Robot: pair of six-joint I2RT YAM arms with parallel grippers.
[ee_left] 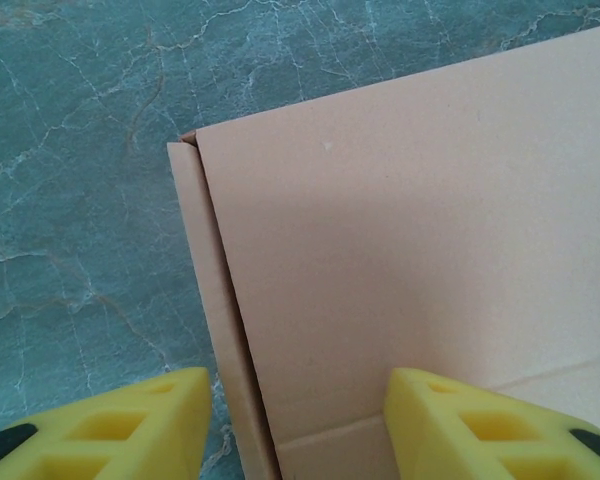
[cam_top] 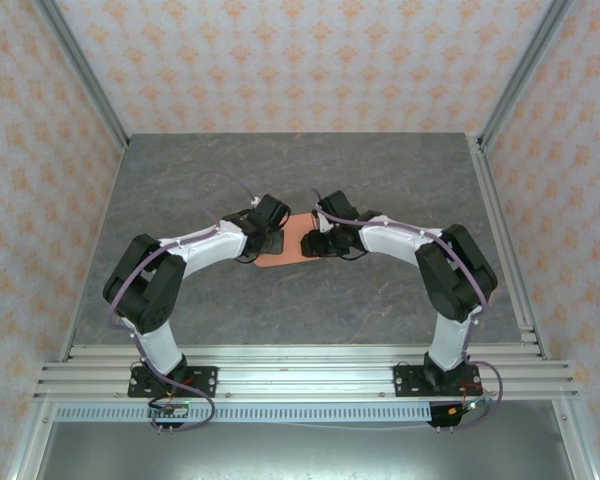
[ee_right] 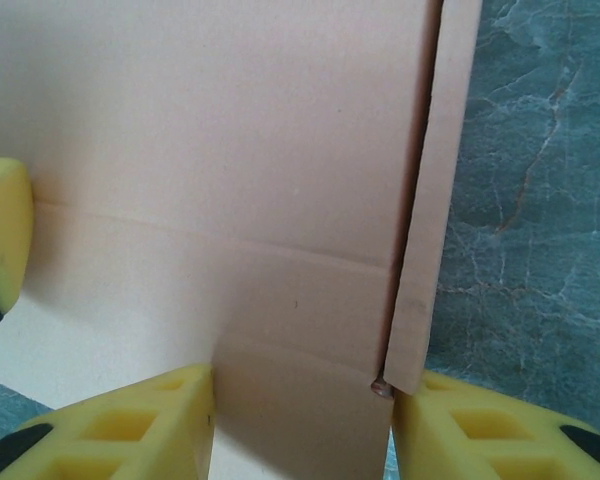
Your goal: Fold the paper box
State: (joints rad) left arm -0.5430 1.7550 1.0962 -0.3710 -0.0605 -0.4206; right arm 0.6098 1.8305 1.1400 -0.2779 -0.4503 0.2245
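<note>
The paper box (cam_top: 280, 258) is salmon-orange card lying on the table's middle, between both grippers. In the left wrist view the paper box (ee_left: 410, 250) shows a broad panel with a narrow side strip folded along its left edge. My left gripper (ee_left: 298, 385) straddles that edge with its jaws apart: one finger over the bare table, the other over the panel. In the right wrist view the paper box (ee_right: 230, 150) has a creased flap and a narrow strip. My right gripper (ee_right: 305, 385) has both yellow fingers pressed against them. From above, the left gripper (cam_top: 272, 238) and right gripper (cam_top: 318, 240) face each other.
The grey-green marbled table (cam_top: 300, 180) has free room all round the box. Patterned walls and metal frame rails enclose it. A yellow finger (ee_right: 0, 230) of the other gripper shows at the left edge of the right wrist view.
</note>
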